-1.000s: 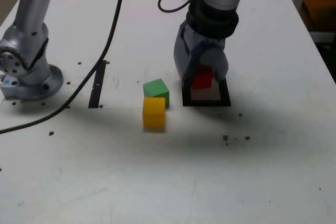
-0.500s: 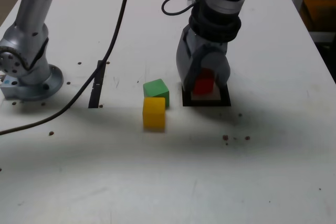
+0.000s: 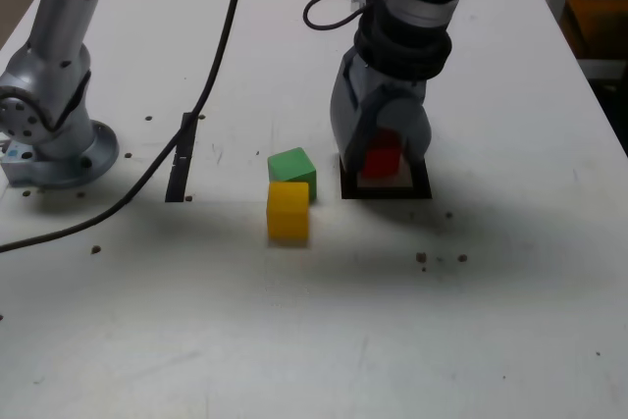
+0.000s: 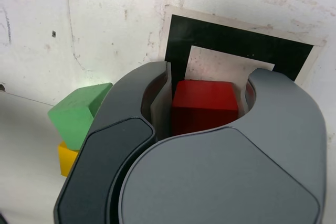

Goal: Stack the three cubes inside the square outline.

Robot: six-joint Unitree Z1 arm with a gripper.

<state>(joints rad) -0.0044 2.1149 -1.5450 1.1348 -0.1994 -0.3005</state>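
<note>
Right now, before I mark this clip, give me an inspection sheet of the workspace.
Surface: white table, scuffed, with small dark specks.
Job's things: red block between the claw's jaws over the black tape square; the views do not settle whether it rests on the white centre. Green block and yellow block sit close together on the exterior view's left of the square.
Clutter: straight black tape strip.
Claw: jaws on both sides of the red block; contact cannot be told.
Cables: black cable across the table; a looped one at the wrist.
Surroundings: arm base at the exterior view's left.
</note>
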